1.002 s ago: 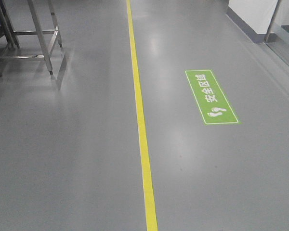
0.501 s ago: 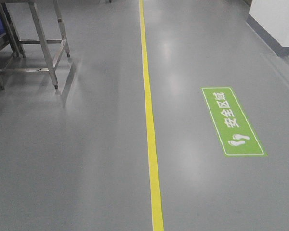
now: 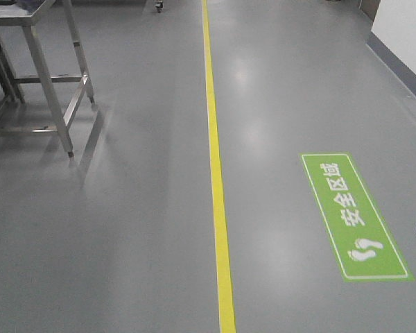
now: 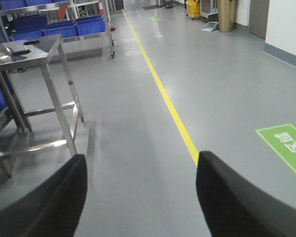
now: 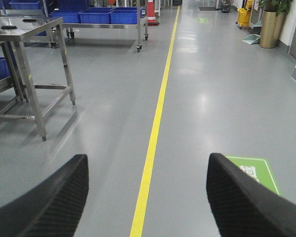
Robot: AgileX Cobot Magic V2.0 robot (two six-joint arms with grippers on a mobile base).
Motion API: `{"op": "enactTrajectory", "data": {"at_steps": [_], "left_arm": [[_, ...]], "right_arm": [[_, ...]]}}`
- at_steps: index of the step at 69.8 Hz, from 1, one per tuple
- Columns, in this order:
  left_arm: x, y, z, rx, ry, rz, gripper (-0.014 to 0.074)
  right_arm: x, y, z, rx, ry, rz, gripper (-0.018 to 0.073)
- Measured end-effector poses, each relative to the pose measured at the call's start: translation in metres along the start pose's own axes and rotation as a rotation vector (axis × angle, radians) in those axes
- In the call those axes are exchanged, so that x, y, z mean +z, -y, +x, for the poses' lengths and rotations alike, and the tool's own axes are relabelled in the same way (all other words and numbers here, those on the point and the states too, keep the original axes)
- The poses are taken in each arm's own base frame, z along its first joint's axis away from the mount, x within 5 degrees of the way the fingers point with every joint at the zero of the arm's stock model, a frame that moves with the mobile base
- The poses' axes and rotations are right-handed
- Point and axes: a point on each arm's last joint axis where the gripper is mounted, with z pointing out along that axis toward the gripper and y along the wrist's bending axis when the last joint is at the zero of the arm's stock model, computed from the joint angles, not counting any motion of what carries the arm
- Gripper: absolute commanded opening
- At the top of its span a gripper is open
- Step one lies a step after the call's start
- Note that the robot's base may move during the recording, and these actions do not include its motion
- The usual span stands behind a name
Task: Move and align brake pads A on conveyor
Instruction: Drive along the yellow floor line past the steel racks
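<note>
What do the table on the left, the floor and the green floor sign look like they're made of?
Table: stainless steel by the look, with bare silver legs that catch the light. Floor: a smooth grey coating, likely epoxy or vinyl, showing soft glossy reflections and no seams. Green sign: probably an adhesive sticker or paint, lying flush with the floor, with white printed characters and footprints.

— What's along the bottom edge?
— The left gripper (image 4: pixel 140 159), its two dark fingers (image 4: pixel 49 202) spread wide, with grey floor (image 4: pixel 133 143) showing between them.
— And beyond that?
— A yellow line (image 4: pixel 172 106) runs away down the floor. Left of it stands a steel table (image 4: pixel 44 49) with small dark things (image 4: pixel 20 51) on top, and blue bins (image 4: pixel 64 27) sit farther back.
— On the right?
— A green floor sign (image 4: pixel 286 143), cut off by the edge, and a white wall (image 4: pixel 286 22). Far off there's a yellow bucket (image 4: pixel 193 7).
</note>
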Motion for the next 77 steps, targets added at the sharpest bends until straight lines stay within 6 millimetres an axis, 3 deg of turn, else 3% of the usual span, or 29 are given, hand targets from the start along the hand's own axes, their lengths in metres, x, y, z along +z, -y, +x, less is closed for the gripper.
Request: {"op": "enactTrajectory", "data": {"at_steps": [77], "left_arm": [[0.0000,0.0000,0.0000,0.000,0.000,0.000,0.0470]], "right_arm": [[0.0000,0.0000,0.0000,0.000,0.000,0.000,0.0494]]}}
